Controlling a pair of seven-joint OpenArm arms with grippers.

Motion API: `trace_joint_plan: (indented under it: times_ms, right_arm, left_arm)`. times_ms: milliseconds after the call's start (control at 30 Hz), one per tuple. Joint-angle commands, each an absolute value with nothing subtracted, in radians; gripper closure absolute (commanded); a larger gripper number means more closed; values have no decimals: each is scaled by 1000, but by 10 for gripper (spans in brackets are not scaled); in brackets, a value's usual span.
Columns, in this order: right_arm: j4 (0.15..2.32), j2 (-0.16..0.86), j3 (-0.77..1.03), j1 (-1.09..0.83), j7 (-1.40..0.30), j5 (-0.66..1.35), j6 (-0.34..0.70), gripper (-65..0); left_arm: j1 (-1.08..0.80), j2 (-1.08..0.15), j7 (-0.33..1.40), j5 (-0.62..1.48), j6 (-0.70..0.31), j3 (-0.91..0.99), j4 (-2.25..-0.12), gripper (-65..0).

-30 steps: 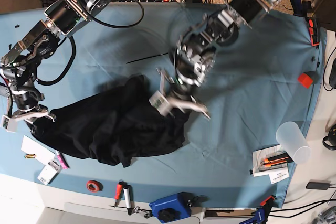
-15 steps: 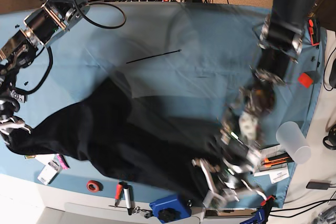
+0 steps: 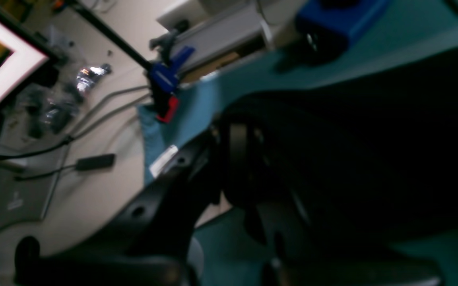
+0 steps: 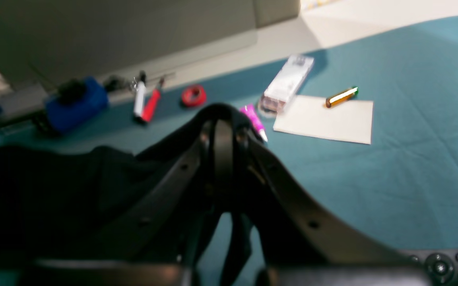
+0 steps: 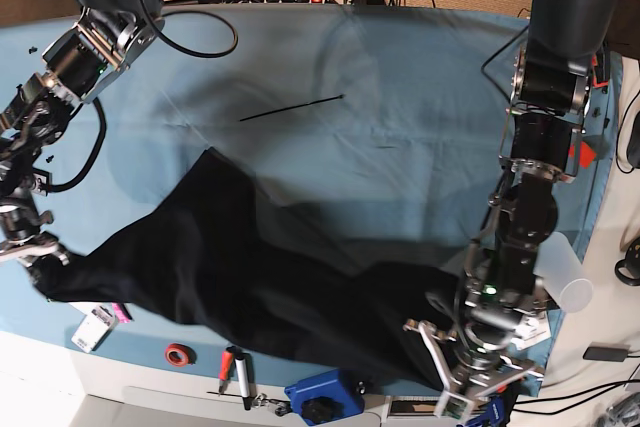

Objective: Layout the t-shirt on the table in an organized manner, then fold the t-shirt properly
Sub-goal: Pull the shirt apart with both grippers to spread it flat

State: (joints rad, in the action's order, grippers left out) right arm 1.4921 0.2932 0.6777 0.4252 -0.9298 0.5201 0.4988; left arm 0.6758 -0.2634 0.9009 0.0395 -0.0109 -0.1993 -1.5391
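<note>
Stretching the t-shirt (image 5: 250,277) this far puts you at the limits of the table (image 5: 400,147): the black cloth runs as a long band across the near half of the blue cover, from the near left edge in the base view to the near right corner, bunched and creased, not flat, print and tag not in sight. Your left gripper (image 5: 470,382) sits at that near right corner, right by the rim, jaws pinched together on a fold of the shirt; the left wrist view is blurred but shows black fabric filling the space at the jaws. Your right gripper (image 5: 35,252) is at the opposite edge, clamped tight on the other end of the shirt, with cloth wrapped at its tips in the right wrist view. Pull any wider and you likely drag an end off the table or tear the fabric out of one pinch, since the grips look like thin folds. Lower it carelessly and the slack middle probably lands with creases. Next, the blue box (image 5: 320,397) sits touching or just under the shirt's near hem, so cloth could snag on it. The white paper (image 4: 324,119) and clear case (image 4: 288,83) near your right gripper could get swept. Smallest, the pink tube (image 4: 253,117) and red tape roll (image 5: 178,354) could get knocked away.
</note>
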Motion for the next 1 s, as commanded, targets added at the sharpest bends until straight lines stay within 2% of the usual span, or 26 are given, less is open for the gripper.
trace_joint_plan:
  times_ms: [0,167,267,433,500,733,967]
  right_arm:
    - [1511,316,698,469,-895,555,506,0]
    - [1511,319,750,518,-948,649,601,0]
    - [1511,319,750,517,-1000,756,698,0]
    - [1511,319,750,517,-1127,1030,698,0]
    - [1511,319,750,517,-1143,1058,698,0]
    - [1500,319,710,517,-1079,787,698,0]
    - [1262,352,523,531,-763,435,672,0]
  left_arm:
    - [715,-279,904,24,-1,-163,-1578,0]
    - [714,-346,997,144,-2,-36,-1628,0]
    - [709,-391,1042,273,-76,21,-1628,0]
    - [671,-446,1085,413,-134,85,-1643,0]
    - [636,-464,1092,438,-158,110,-1676,0]
    - [491,-479,1024,540,-231,139,-1764,0]
    - [456,-408,826,463,-237,138,-1625,0]
